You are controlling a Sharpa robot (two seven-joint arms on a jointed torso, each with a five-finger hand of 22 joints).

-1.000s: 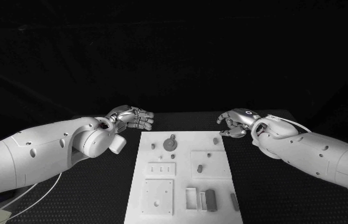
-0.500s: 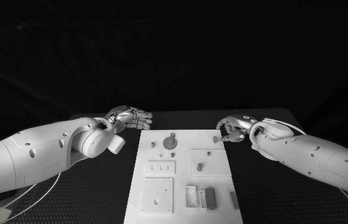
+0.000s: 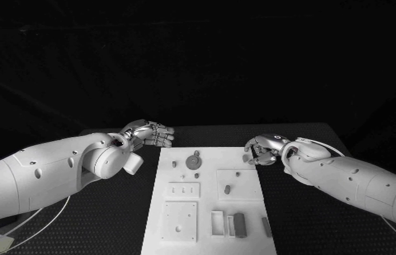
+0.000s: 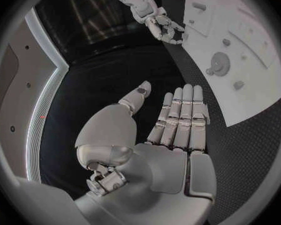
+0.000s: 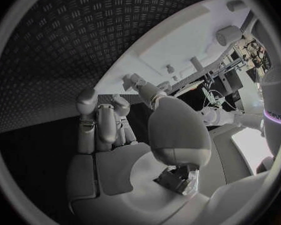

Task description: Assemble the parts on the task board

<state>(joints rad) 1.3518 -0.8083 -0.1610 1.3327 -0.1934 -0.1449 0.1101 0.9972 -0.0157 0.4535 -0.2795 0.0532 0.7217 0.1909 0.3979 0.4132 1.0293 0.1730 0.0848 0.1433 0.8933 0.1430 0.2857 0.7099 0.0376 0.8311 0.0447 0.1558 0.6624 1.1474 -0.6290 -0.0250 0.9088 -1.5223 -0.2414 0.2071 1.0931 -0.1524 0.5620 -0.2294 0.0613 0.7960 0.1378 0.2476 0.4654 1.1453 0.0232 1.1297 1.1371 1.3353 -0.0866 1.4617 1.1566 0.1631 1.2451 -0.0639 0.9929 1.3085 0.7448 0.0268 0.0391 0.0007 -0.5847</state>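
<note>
The white task board (image 3: 206, 206) lies in the middle of the table. On it are a round grey disc (image 3: 193, 163), small pegs (image 3: 237, 174) and a dark block (image 3: 240, 225). My right hand (image 3: 262, 150) hovers at the board's far right corner with its fingers bent like a claw over a small grey peg (image 3: 246, 158). In the right wrist view the thumb tip (image 5: 140, 86) reaches the board's edge (image 5: 178, 40), apart from the bent fingers (image 5: 100, 117), with the small peg between them. My left hand (image 3: 150, 135) holds nothing and stays off the far left corner, its fingers (image 4: 181, 112) straight.
The board also carries a slotted plate (image 3: 182, 192), a square plate (image 3: 179, 223), an oblong piece (image 3: 227, 191) and a thin bar (image 3: 266, 227) at its near right edge. Black ribbed table (image 3: 305, 220) surrounds it. The left wrist view shows my right hand (image 4: 162, 27) at the board's corner (image 4: 253, 85).
My right hand has moved left and down to the board's far right corner, coming over the small peg there. The left hand has stayed put.
</note>
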